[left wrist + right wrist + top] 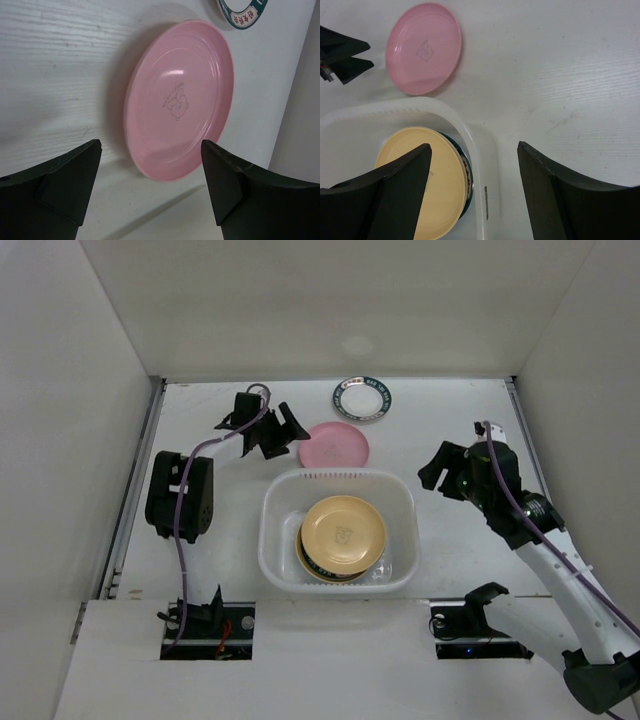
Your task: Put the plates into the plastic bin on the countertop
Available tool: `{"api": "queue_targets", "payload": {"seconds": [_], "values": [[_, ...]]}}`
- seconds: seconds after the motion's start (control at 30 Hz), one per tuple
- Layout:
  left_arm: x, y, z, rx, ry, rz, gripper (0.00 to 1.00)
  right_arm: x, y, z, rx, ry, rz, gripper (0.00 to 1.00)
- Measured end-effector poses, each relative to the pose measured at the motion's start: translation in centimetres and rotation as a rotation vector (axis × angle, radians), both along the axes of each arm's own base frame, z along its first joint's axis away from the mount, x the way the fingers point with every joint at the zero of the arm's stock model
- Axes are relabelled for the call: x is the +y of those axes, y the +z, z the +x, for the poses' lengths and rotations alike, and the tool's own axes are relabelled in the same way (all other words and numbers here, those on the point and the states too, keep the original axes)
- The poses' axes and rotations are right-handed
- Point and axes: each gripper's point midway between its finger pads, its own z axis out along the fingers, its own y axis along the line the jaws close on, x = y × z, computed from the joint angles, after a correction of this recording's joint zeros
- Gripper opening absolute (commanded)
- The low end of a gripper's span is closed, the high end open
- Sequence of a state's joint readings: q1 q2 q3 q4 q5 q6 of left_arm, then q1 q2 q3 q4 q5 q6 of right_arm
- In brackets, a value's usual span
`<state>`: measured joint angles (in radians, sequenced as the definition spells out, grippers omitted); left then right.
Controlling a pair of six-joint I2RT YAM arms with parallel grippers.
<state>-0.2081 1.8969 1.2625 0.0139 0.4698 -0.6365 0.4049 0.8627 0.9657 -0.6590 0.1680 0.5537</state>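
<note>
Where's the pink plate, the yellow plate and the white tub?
pink plate (176,104), left wrist view, on its centre drawing.
yellow plate (343,535), top view, its middle.
plastic bin (268,530), top view, left rim.

Pink plate (336,445), yellow plate (343,533), white bin (268,530)

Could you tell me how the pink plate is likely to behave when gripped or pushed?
The pink plate looks thin and moulded, so it is probably stiff and light. Its glossy sheen suggests it may slip in a pinch grip. Lying flat on the smooth countertop with only a low rim, it would likely slide rather than tip or roll when pushed.
</note>
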Motion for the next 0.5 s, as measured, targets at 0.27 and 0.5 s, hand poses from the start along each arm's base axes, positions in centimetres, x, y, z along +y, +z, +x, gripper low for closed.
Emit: {"api": "queue_targets", "payload": {"seconds": [0.27, 0.5], "values": [[-1.4, -3.2, 0.8, 0.036, -0.047, 0.031, 0.74, -0.2, 0.5, -0.4, -0.02, -0.004, 0.016, 0.76], [-0.9, -4.2, 1.6, 0.042, -0.062, 0.1, 0.67, -0.2, 0.2, -0.5, -0.011, -0.002, 0.026, 0.76]]}}
